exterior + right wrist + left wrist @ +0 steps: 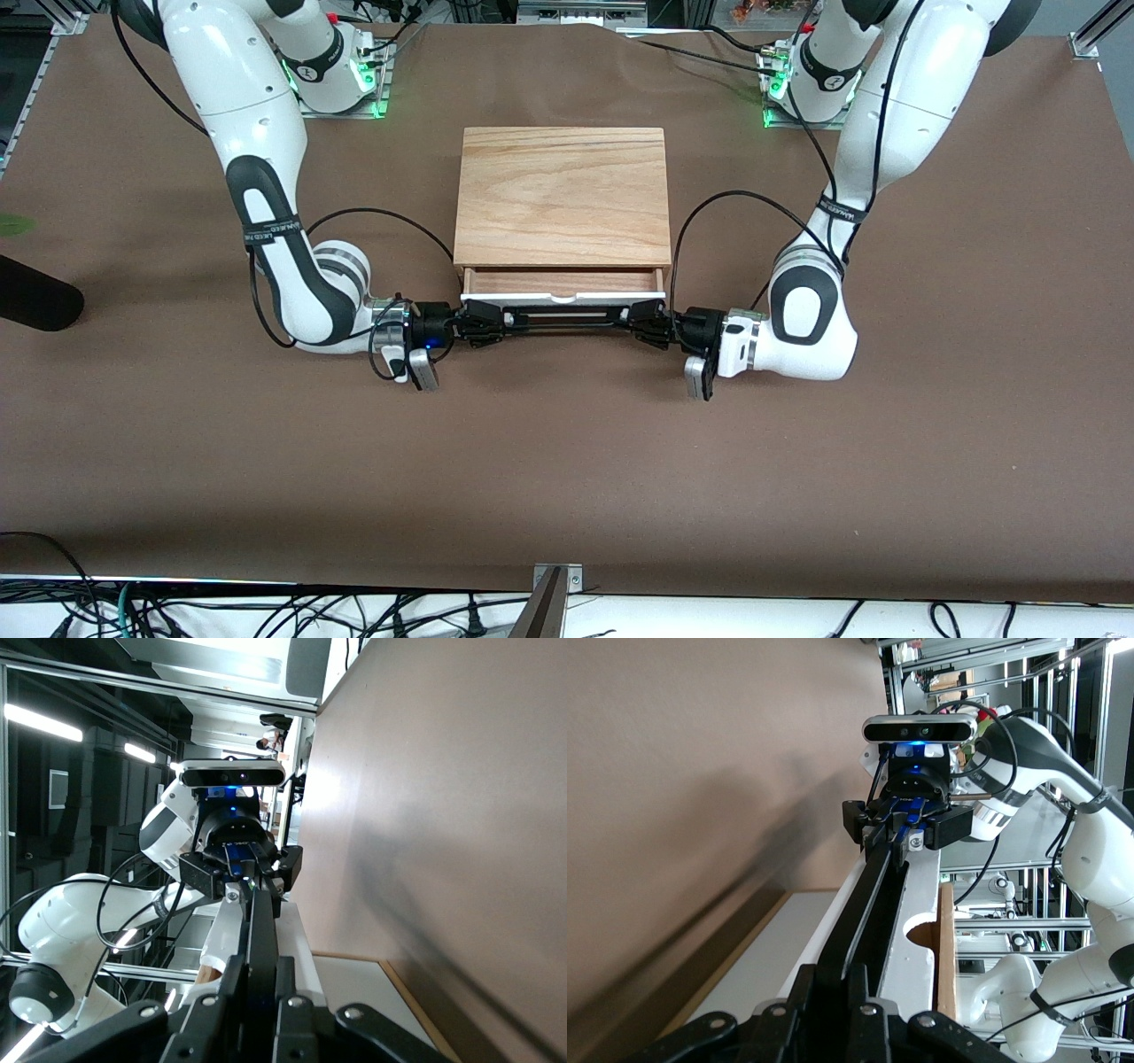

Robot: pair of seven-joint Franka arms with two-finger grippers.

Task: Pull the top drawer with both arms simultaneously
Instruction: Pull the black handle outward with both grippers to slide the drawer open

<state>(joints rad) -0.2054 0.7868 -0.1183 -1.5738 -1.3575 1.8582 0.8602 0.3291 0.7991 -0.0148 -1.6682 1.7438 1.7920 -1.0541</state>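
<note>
Shallow white-fronted top drawer [562, 285] slightly out of light oak cabinet [562, 197] mid-desk, interior mostly hidden, left gripper [649, 322] at handle's 3 o'clock end, right gripper [483, 322] at 9 o'clock end, both jaws clamped on wide black bar handle [567, 317].

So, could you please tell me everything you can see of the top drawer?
The top drawer is pulled slightly out of the light wood cabinet, showing a strip of reddish wood bottom. Its front panel is white, with a wide black bar handle running across it. The left gripper and the right gripper are each shut on one end of that handle.
</note>
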